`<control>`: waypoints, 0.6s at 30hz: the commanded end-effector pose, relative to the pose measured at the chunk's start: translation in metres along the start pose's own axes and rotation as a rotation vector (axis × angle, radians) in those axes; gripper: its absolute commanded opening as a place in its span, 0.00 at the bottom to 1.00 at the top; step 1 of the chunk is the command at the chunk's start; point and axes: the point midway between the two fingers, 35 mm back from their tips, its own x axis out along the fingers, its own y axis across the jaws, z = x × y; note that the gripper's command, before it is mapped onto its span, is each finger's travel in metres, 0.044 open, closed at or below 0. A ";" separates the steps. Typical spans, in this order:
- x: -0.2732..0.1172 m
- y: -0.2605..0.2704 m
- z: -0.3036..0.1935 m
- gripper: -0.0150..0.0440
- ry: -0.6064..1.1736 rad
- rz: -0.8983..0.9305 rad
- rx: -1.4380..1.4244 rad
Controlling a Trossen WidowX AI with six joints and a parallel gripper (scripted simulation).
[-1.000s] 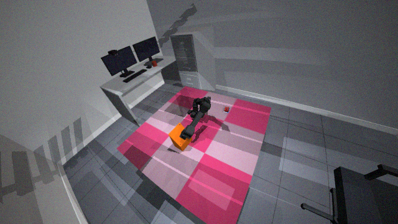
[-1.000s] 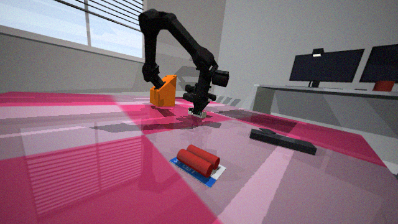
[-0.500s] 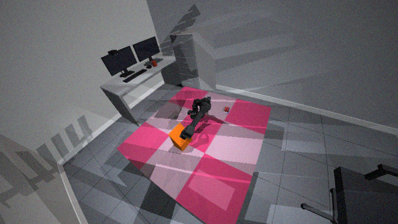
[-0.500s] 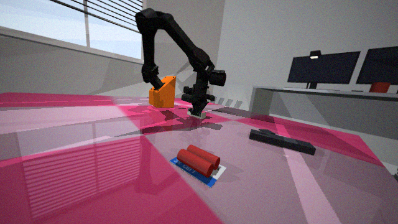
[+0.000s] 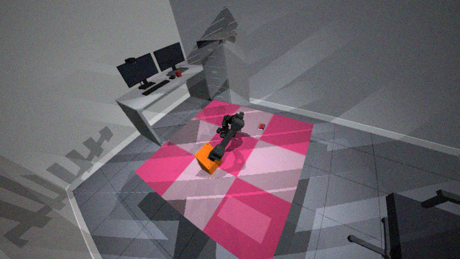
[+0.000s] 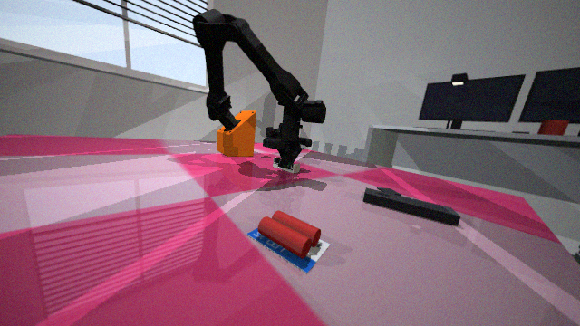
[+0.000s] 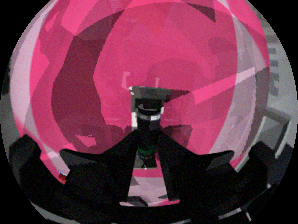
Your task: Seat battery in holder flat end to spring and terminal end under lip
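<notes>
Can't make out spring or lip near the fingers (image 6: pixel 287 158); can't see all of the battery (image 7: pixel 148 123) between them, or the holder (image 6: pixel 294 168) (image 7: pixel 134 109) fully behind them.

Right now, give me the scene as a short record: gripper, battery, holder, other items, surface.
gripper: shut on the battery, pointing down; gripper
battery: dark, between the fingers, over the holder; battery; full seating cannot be told
holder: pale, under the gripper; holder
other items: two red cylinders side by side; black bar; orange block
surface: pink checkered mat
</notes>
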 end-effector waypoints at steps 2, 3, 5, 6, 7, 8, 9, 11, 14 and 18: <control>0.001 0.002 -0.001 0.37 0.027 0.004 0.006; 0.001 0.002 -0.001 0.37 0.031 0.003 0.006; 0.001 0.002 -0.001 0.37 0.035 0.003 0.006; 0.001 0.002 -0.001 0.37 0.035 0.003 0.006; 0.001 0.002 0.000 0.37 0.036 0.002 0.006; 0.001 0.002 0.000 0.37 0.037 0.002 0.006; 0.001 0.002 0.001 0.37 0.038 0.002 0.006; 0.001 0.002 0.002 0.37 0.040 0.002 0.006; 0.001 0.002 0.003 0.37 0.044 0.001 0.006; 0.001 0.002 0.005 0.37 0.049 0.000 0.006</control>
